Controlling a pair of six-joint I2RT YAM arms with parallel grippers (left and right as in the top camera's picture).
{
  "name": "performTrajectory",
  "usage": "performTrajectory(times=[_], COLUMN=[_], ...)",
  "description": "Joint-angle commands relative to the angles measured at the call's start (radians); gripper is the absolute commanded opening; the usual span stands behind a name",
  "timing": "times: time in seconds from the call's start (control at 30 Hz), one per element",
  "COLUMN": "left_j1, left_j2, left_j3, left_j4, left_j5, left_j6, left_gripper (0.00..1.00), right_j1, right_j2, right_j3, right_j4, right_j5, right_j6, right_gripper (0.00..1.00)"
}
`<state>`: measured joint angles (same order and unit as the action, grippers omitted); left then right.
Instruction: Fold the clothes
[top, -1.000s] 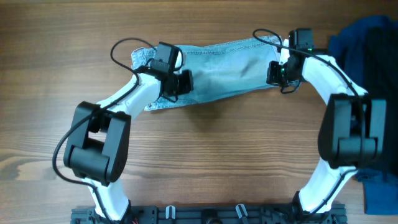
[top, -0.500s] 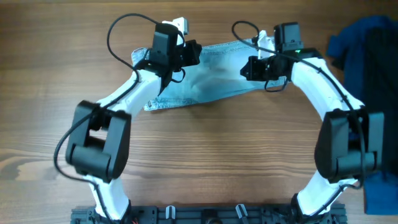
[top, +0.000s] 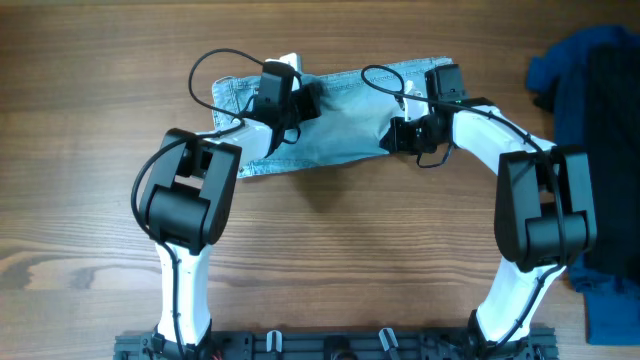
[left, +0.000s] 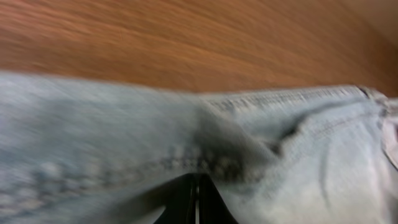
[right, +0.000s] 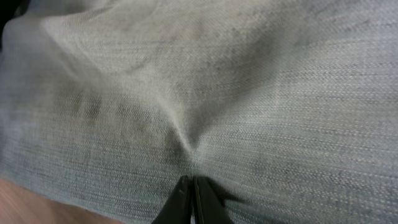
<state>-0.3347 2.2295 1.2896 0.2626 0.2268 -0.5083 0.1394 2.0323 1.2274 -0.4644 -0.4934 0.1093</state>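
Pale blue denim shorts (top: 350, 120) lie across the desk's (top: 330, 260) far side, long axis left to right (right end slightly farther back). Left tool (top: 312, 100) is pressing shut on their fabric, right tool (top: 392, 135) likewise; navy garments (top: 590, 110) sit far right.

Pressing on the light blue denim shorts (right: 249, 93) with the right claw (right: 191, 186), tips pressed together at bottom centre. Creased in a fan from that press. Edged by a sliver of wooden bench (right: 28, 208), bottom left.
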Motion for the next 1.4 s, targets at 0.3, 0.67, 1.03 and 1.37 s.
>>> performTrajectory(times=[0.3,0.67,1.03,1.37], left_j1=[0.105,0.162,0.348,0.359], left_j2=[-0.026,-0.364,-0.396,-0.396], left_j3=[0.043,0.074,0.072,0.072], left_j4=[0.1,-0.301,-0.803,-0.851], left_j5=[0.036,0.045,0.015,-0.006], left_j6=[-0.002,-0.001,0.098,0.135], left_gripper=[0.04,0.36,0.63,0.88], right_j1=[0.003,-0.006,-0.188,-0.333], right_j2=[-0.011,-0.241,-0.225,-0.119], right_j3=[-0.014,0.11,0.109,0.107], right_j4=[-0.037,-0.125,-0.119,-0.13], right_j5=[0.074,0.23,0.361,0.257], right_j6=[0.037,-0.041,-0.084,-0.087], right_gripper=[0.04,0.4,0.51,0.59])
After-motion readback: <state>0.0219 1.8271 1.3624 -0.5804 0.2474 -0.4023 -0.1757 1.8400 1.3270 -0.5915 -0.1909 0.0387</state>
